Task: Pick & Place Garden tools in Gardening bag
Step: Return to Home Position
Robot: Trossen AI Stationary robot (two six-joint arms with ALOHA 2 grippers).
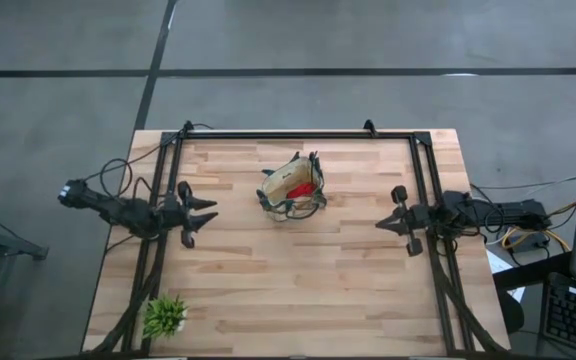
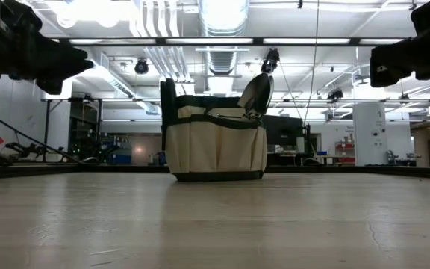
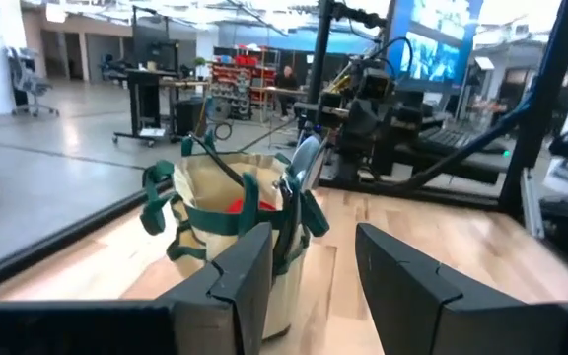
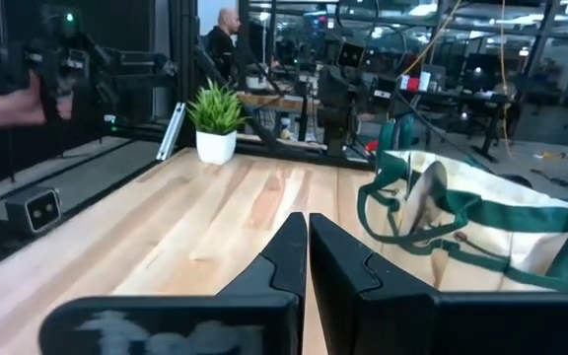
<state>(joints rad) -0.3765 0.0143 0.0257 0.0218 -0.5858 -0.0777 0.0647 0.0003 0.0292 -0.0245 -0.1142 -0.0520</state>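
Observation:
The tan gardening bag (image 1: 292, 188) with green trim stands upright on its base at the table's middle far part. It also shows in the low view (image 2: 213, 142). A silver trowel blade (image 2: 257, 93) sticks up out of it, and a red item (image 1: 305, 188) lies inside. My left gripper (image 1: 208, 216) is open and empty, left of the bag; in its wrist view the bag stands mostly left of the gap between the fingers (image 3: 254, 276). My right gripper (image 1: 380, 224) is shut and empty, right of the bag (image 4: 471, 222).
A small spiky green plant in a white pot (image 1: 165, 317) stands at the table's near left corner. A black frame rail (image 1: 298, 135) runs along the far edge. Bare wood lies in front of the bag. A person stands in the room behind.

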